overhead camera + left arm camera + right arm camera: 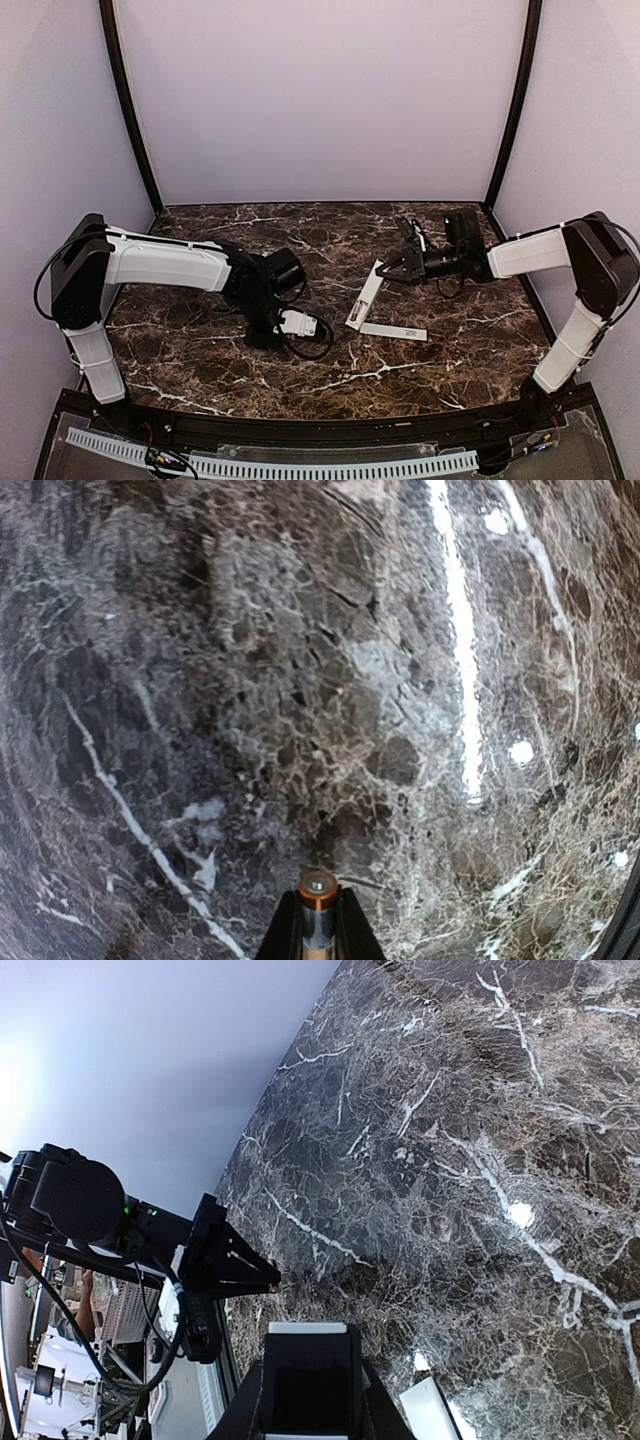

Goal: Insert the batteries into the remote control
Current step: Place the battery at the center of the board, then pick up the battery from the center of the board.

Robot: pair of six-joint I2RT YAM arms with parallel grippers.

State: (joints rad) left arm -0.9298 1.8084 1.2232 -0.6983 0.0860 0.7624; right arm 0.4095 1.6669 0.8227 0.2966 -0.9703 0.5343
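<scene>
Between pale lilac walls point(320, 100), on the dark brown white-veined marble table point(320, 235), we see from above the slim white remote control point(364, 297) pinched at its far end by the nearly closed right gripper point(386, 270) — only the left wrist view shows the small orange-topped cylindrical battery point(318, 888) clamped in the narrow left gripper point(318, 925).

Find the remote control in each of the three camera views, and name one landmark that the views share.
Top external: the remote control is right of centre, its far end held in the right pincer.
Left wrist: not in it; only a battery in the left pincer.
Right wrist: bottom centre, seen end-on inside that pincer.
Shared landmark: the dark marble table with white veins.
</scene>
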